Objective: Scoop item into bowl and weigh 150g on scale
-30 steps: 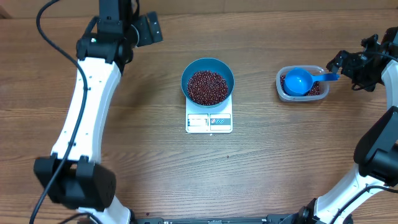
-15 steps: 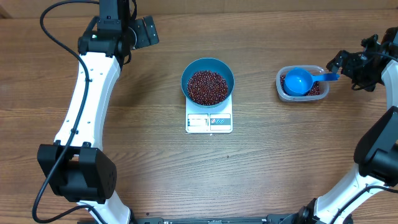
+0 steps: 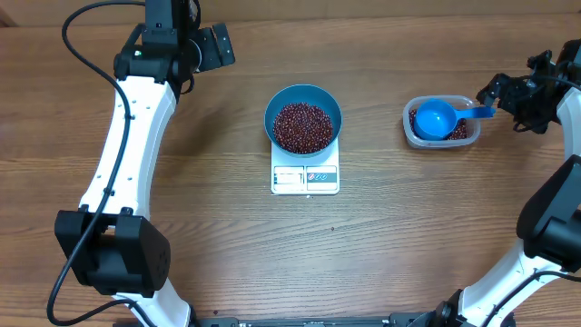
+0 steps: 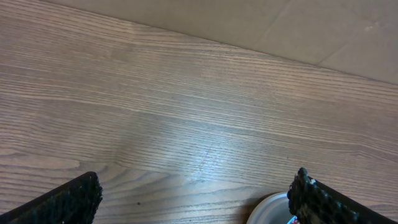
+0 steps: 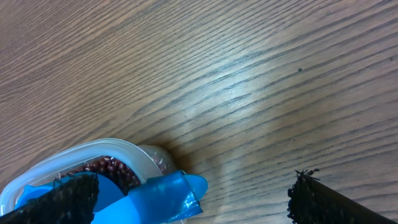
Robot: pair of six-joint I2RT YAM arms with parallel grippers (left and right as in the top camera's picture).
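The blue bowl (image 3: 329,102) sits in the middle of the overhead view, on the upper part of the white scale (image 3: 305,179), whose display strip shows just below the bowl's rim. The figures there are too small to read. A broad heap of dark red-brown beans (image 3: 302,127) covers the bottom of the bowl.

Off to the right, well apart from the scale, a clear plastic tub (image 3: 408,134) rests on the wooden table (image 3: 182,227). It has more beans in it, and a small blue scoop (image 3: 435,119) lies in it, cup up and handle pointing to the right, out over the tub's rim.

The right gripper (image 3: 493,94) is at the right edge of the frame, just beside the tip of that handle. From its own camera the fingers (image 5: 65,198) stand wide apart at the bottom corners and the handle's end (image 5: 165,198) lies between them, close to the left-hand finger. They grip nothing. Whether that finger touches the handle I cannot tell.

The left gripper (image 3: 214,45) is in the upper left of the overhead view, far from the bowl. Its camera shows both fingers (image 4: 65,202) spread to the bottom corners of the frame with mostly bare wood between them. A pale rounded rim peeks in at the bottom edge, too little of it to tell what it is.
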